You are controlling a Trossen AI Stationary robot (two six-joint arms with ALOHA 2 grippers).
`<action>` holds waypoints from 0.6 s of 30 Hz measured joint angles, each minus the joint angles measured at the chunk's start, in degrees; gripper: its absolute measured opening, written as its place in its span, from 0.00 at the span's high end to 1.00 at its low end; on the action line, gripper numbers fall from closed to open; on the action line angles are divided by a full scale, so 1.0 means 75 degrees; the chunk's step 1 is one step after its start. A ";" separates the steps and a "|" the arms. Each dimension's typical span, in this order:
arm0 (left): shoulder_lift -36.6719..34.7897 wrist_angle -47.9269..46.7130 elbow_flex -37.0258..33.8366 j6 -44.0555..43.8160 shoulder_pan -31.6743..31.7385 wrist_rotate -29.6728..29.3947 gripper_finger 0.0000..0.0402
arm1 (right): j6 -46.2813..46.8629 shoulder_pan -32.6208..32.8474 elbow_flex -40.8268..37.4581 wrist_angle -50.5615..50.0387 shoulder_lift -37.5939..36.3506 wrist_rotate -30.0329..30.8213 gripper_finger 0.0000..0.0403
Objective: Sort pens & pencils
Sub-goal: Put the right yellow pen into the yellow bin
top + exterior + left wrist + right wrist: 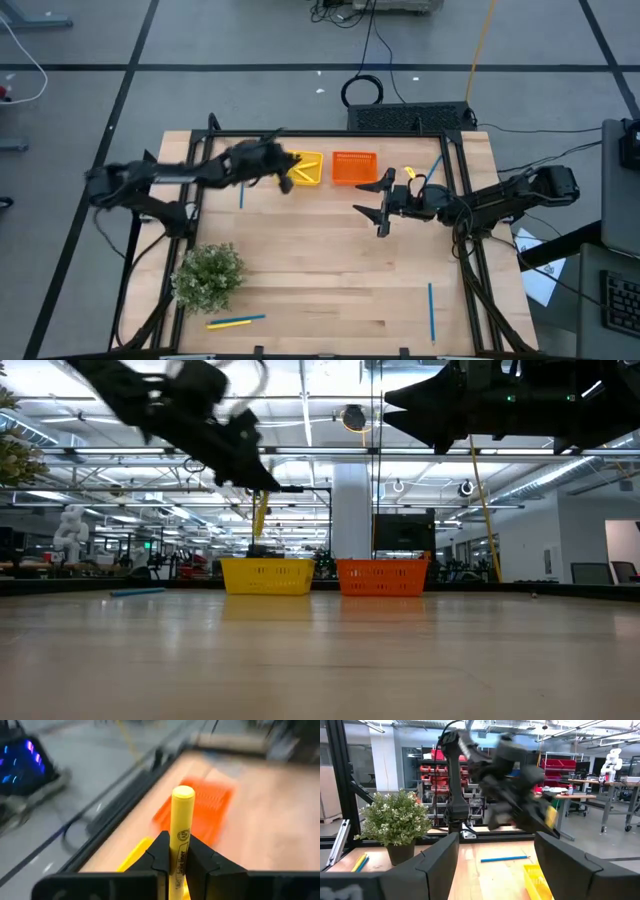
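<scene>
While the left claw (175,862) is clamped on a smooth, round yellow marker (181,827) with dark lettering down its barrel, it hangs above the yellow tray (304,168) at the far side of the pale wooden counter (320,270). Just right of that tray stands the orange tray (353,167), both of them square baskets of slotted plastic. The right claw (384,205) hovers in the air near the orange tray with its dark, flat fingers standing well apart and nothing between them.

Other thin, straight sticks lie scattered on the counter: a blue pen (241,197) left of the yellow tray, a yellow and blue pair (230,321) at the near left just beside the bushy green plant (208,273), a blue pen (431,308) at the near right, and a blue pen (425,172) at the far right.
</scene>
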 joint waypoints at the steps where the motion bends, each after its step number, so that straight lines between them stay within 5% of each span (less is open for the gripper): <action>1: 0.0328 -0.0542 0.0369 0.0239 0.0107 -0.0065 0.92 | 0.0000 0.0001 0.0000 0.0000 0.0000 0.0000 0.38; 8: 0.2005 -0.3233 0.2279 0.1254 0.0258 -0.0450 0.92 | 0.0000 0.0000 0.0000 -0.0006 0.0000 -0.0003 0.38; 18: 0.2505 -0.3441 0.2652 0.1823 -0.0037 -0.1022 0.78 | 0.0000 0.0000 0.0000 -0.0006 0.0000 -0.0002 0.38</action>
